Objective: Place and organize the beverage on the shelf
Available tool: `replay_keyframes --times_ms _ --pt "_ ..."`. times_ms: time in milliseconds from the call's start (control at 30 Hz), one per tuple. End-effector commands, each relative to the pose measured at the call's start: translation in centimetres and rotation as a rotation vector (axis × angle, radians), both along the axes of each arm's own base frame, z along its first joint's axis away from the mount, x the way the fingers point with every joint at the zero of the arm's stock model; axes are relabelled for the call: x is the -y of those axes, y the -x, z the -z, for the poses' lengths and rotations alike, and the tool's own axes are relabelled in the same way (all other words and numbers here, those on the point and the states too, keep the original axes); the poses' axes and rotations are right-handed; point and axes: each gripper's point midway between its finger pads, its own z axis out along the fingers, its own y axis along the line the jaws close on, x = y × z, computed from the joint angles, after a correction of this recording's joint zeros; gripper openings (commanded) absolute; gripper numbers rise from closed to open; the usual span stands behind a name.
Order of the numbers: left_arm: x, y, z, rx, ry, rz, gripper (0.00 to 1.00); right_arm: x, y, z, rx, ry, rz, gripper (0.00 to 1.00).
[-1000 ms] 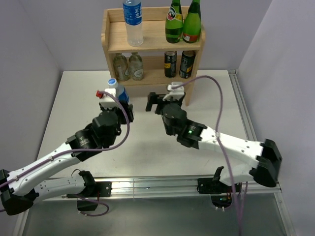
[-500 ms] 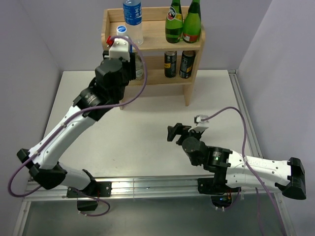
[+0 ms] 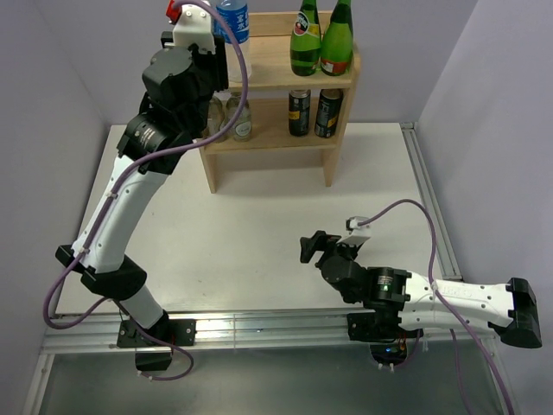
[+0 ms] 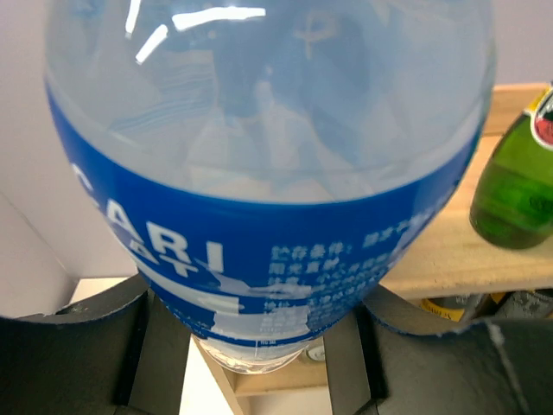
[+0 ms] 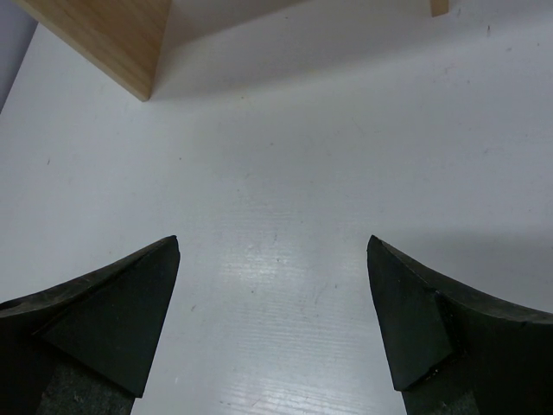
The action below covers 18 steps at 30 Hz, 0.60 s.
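Up at the left end of the shelf (image 3: 281, 76), the left gripper (image 4: 259, 350) holds a clear water bottle (image 4: 268, 216) between its fingers, clamped around the blue-labelled body above the top board and not yet set down. The main risk is the low raised rim – if the base comes in too low it could catch the edge and tip the bottle in the grip. Smooth, rounded plastic may also twist or slide between the pads. The two green bottles (image 3: 320, 39) stand further right on the same board – a sideways swing could knock them. Releasing before the base sits flat would probably topple it. Down near the table's (image 3: 259, 207) front edge, the right gripper (image 5: 272, 303) is wide and empty, well apart from everything.
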Motion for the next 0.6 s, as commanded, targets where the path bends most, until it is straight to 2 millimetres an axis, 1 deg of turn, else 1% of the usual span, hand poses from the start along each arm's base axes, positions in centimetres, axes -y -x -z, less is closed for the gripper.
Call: replay_keyframes --times_ms 0,33,100,133,200,300,433,500,567 --pt "-2.1 1.4 -6.4 0.182 0.103 -0.007 0.0 0.4 -0.1 -0.1 0.019 -0.029 0.034 0.96" --pt "-2.5 1.1 -6.4 0.185 0.106 -0.015 0.0 0.4 0.0 0.1 0.016 -0.027 0.033 0.96" --pt "-2.5 0.6 -6.3 0.186 0.114 -0.006 0.0 0.4 0.0 0.2 0.014 -0.03 0.031 0.95" --pt "-2.9 0.1 -6.2 0.184 0.115 -0.012 0.0 0.5 0.1 0.5 0.01 -0.029 0.034 0.96" --pt "-2.5 -0.6 -5.9 0.18 0.125 0.015 0.0 0.6 0.1 0.7 0.008 -0.027 0.037 0.95" --pt "-3.2 -2.0 -5.5 0.175 0.134 0.022 0.0 0.7 0.3 1.1 0.0 -0.027 0.039 0.95" --pt "-3.5 -3.5 -4.9 0.164 0.167 0.042 0.0 1.0 0.4 1.7 -0.007 -0.021 0.047 0.95" --pt "-3.9 -4.2 -4.7 0.16 0.183 0.042 0.0 1.1 0.5 1.9 -0.011 -0.017 0.05 0.95" --pt "-3.8 -4.6 -4.4 0.157 0.19 0.056 0.0 1.1 0.5 2.1 -0.013 -0.011 0.051 0.95"
